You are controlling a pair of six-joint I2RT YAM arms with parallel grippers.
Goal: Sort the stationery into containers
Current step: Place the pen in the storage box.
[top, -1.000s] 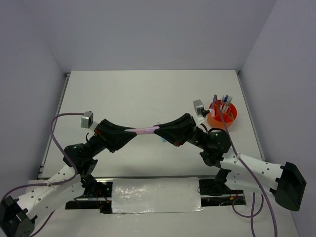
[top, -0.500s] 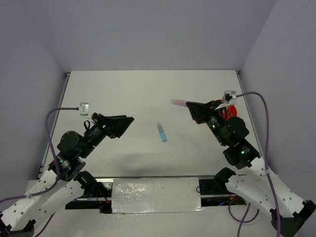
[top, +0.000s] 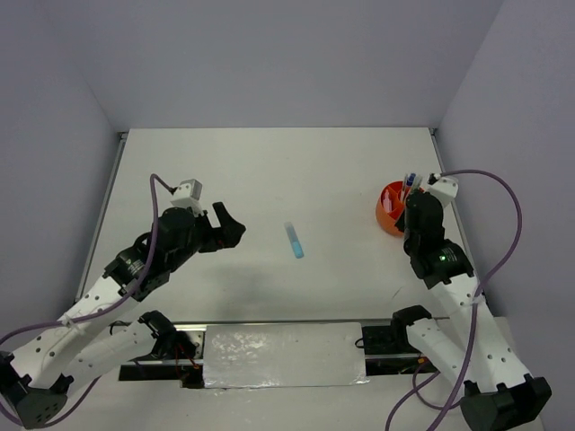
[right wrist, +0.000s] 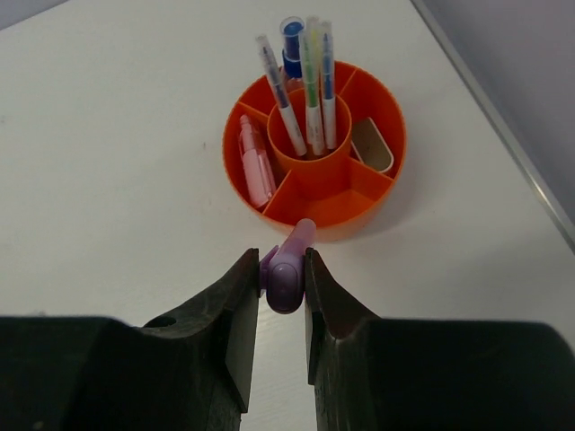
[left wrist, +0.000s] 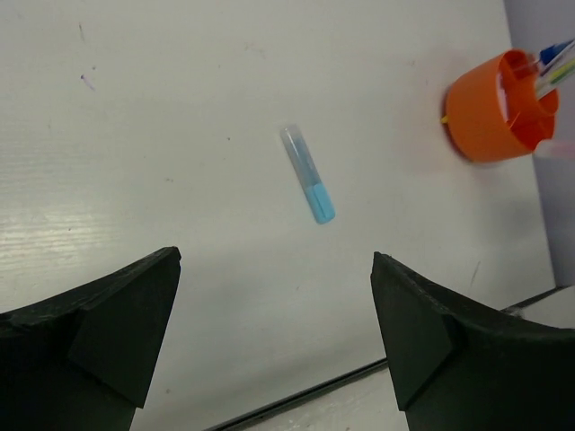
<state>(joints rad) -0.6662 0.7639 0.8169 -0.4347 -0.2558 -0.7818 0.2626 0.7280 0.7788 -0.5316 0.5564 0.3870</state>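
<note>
A flat white table [top: 269, 171], with plain grey walls round it. At the far right, an orange cup [right wrist: 359, 215], split inside into little rooms. In the round middle room, thin pens [right wrist: 305, 99] standing up. In the left room, a pink marker [right wrist: 255, 162]. In the right room, a small tan block [right wrist: 373, 144]. Like with like, one kind to a room.

Right gripper [right wrist: 281, 267]: closed tight on a pale purple marker [right wrist: 298, 238], pinched near one end, the other end toward the cup. Hangs just beside the near side of the cup. Probably about to go into a bare near room, or in with the pink one. Needs a little more reach first, or else a bump on the rim and a roll away.

Left gripper [left wrist: 274, 260]: jaws wide open, nothing between them. Hovers above the table, looking down at a blue marker [left wrist: 307, 172]. Flat and alone there in the middle, well apart from the cup. Looks like the last thing to sort, so a fair guess for the next pick.
</note>
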